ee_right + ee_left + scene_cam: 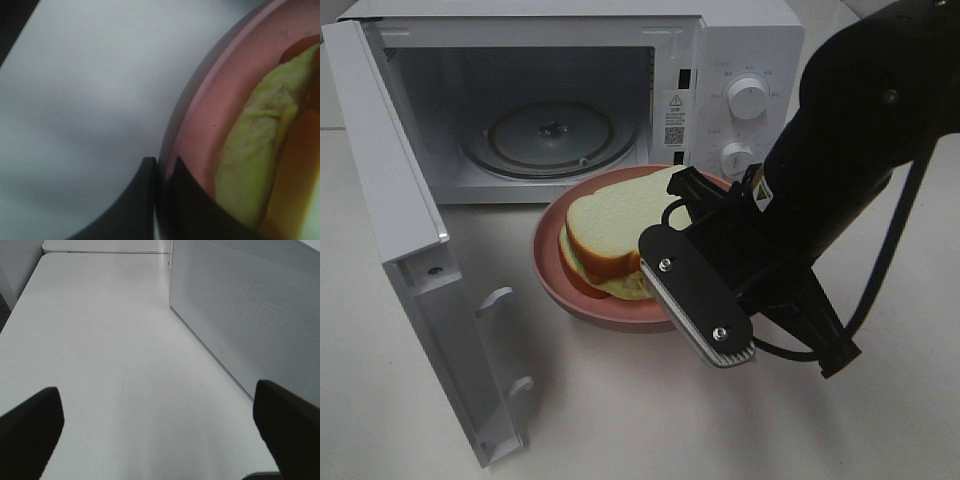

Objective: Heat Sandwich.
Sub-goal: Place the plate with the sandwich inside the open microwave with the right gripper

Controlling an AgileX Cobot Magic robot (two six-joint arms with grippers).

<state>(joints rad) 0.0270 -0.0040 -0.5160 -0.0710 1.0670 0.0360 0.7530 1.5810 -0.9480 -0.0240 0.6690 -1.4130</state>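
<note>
The white table (620,420) carries a microwave (740,60) with its door (410,250) swung wide open. The sandwich (615,225) sits on the pink plate (555,270), just in front of the cavity. The right gripper (161,162) is clenched on the plate's rim, and the left gripper (160,412) hangs spread and holds nothing. Recommended: keep the plate level, lift it over the sill and centre it on the turntable (550,135). The sandwich is nearly square (no marked long axis), with its tan crust edge facing front-left, towards the door.

Lab-like test kitchen — microwave (560,100) on plain white table (650,420).
</note>
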